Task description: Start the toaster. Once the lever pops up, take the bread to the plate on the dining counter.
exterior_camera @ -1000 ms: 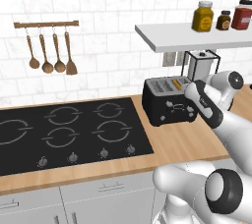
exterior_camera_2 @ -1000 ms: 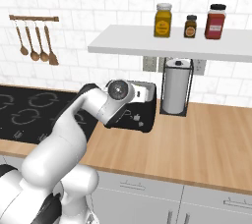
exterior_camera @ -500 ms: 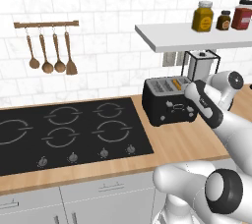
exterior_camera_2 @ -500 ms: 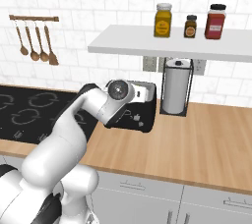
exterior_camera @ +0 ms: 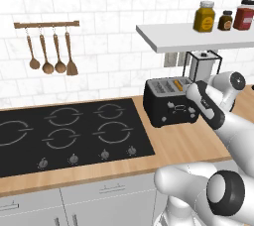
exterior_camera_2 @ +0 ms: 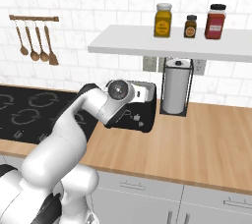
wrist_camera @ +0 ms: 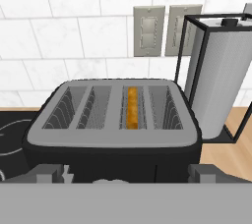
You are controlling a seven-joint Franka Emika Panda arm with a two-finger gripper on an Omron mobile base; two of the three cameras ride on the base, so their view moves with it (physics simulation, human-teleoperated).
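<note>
gripper [wrist_camera: 126, 176]: jaws spread wide, nothing held, at toaster [wrist_camera: 115, 120] front
bread [wrist_camera: 132, 107]: seated in slot
step: lever should be pressed fully down

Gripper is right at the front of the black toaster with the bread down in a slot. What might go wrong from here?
1. The open gripper sits low against the boxy black toaster front; the lever is not clearly visible, so it might press a knob or the casing instead.
2. A push could slide the toaster back toward the black-framed paper towel holder standing close beside it.
3. The golden-tan bread slice sits deep in a narrow slot, so grasping it later may be awkward.
</note>
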